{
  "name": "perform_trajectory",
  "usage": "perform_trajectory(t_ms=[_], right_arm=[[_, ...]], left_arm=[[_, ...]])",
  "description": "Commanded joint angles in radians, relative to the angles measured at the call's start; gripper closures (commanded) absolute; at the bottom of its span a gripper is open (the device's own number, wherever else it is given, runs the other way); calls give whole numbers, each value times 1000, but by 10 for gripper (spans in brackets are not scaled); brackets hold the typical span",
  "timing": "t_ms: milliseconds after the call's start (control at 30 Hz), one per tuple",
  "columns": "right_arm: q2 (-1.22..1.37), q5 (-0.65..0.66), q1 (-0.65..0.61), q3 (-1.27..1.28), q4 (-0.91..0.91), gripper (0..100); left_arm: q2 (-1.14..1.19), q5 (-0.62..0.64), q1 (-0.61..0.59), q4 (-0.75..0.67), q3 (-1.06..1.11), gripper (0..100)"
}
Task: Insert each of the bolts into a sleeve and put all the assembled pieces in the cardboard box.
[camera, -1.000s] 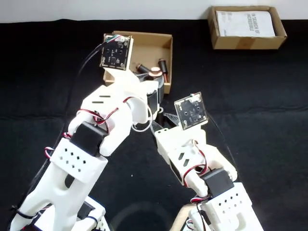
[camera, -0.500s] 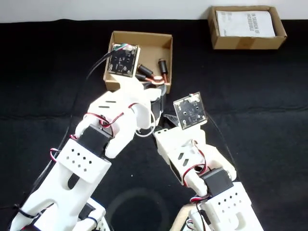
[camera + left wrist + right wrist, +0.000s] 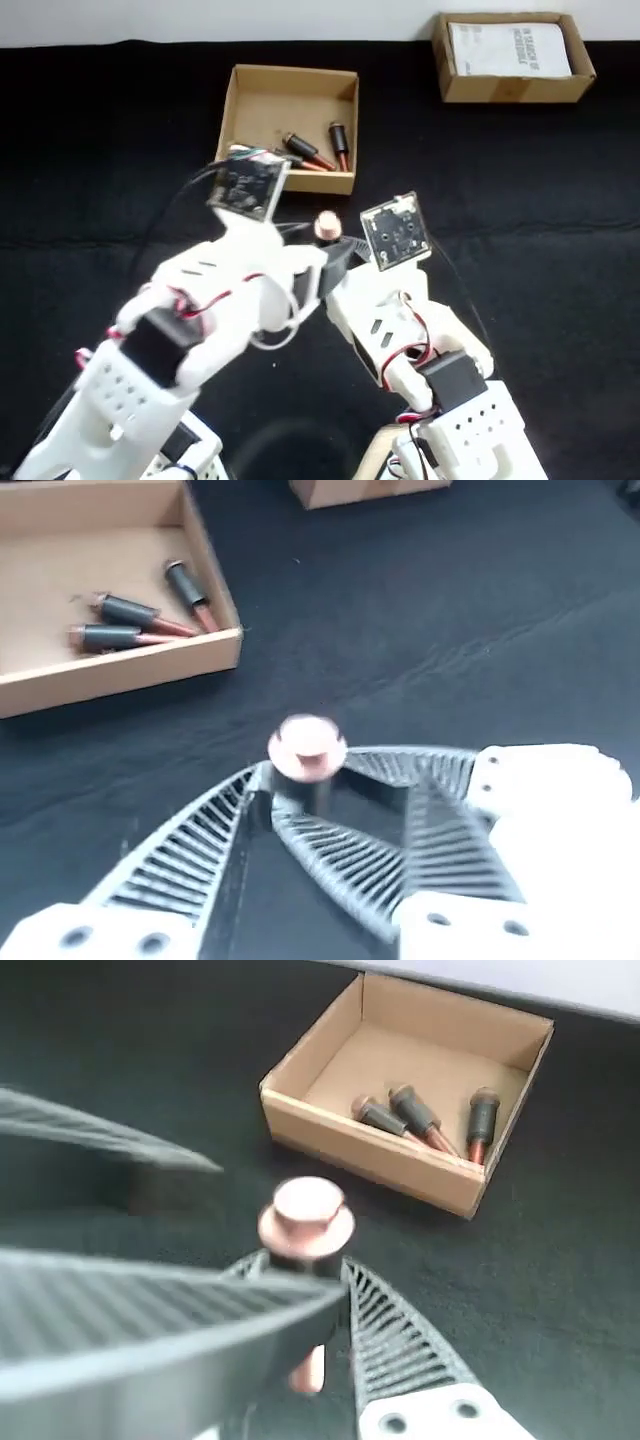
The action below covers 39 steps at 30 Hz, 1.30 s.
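A bolt with a copper head sits in a dark sleeve, and its copper tip pokes out below. The piece hangs above the black table, just in front of the cardboard box. My left gripper is open around the sleeve under the head. My right gripper meets it from the other side, its fingers closed against the sleeve. In the high view the left gripper and right gripper touch at the piece. Three assembled pieces lie in the box.
A second cardboard box with a printed sheet in it stands at the back right. Black cloth covers the table, with free room left and right of both arms. The near wall of the box is close behind the held piece.
My left arm has drawn back from over the cardboard box toward the front, carrying the copper-headed piece to the right gripper. The right arm has stayed where it was.
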Motion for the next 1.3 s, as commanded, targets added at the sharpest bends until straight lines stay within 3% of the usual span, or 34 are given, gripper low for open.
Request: perform_trajectory(t_ms=[0, 133, 267, 400, 433, 700, 1000, 1267], right_arm=[[-18, 6, 15, -73, -5, 991], [5, 6, 16, -76, -5, 991], [81, 38, 59, -122, -25, 991], [202, 120, 88, -236, -79, 991], [248, 141, 90, -274, -85, 991], [688, 459, 85, -671, -87, 991], [1124, 827, 93, -975, -90, 991], [1498, 1028, 110, -1260, -91, 991]], left_arm=[[-42, -31, 30, 103, -85, 710], [-64, -187, 38, 305, -216, 732], [-102, -330, 19, 463, -372, 845], [-156, -428, -117, 486, -409, 998], [-174, -439, -163, 488, -407, 987], [-366, -436, -406, 488, -325, 992], [-880, -437, -596, 494, 53, 992], [-852, -433, -774, 479, 173, 992]])
